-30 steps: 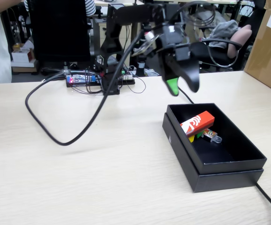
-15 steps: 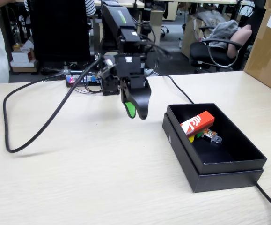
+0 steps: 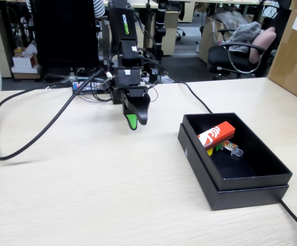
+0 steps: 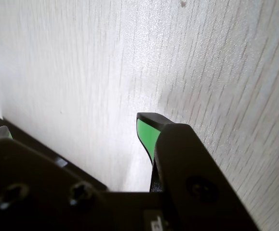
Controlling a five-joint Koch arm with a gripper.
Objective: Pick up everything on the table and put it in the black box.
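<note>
Black box [image 3: 251, 179]: shallow, matte, open-topped, on the pale wood table [image 3: 86, 195]. Inside, at its far end: red carton [image 3: 217, 134] with white logo, lying tilted over a yellow cube [image 3: 210, 151] and green cube [image 3: 218, 148].

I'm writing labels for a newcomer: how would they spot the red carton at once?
Find the shallow matte black cardboard box at the right of the pale wood-grain table in the fixed view. Inside, against its far-left wall, lies the long red rectangular carton with a white logo, far bigger than the small colourful bits beside it.

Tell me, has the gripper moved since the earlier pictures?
Yes. In the fixed view the gripper has gone left, away from the black box, and lower toward the table.
</note>
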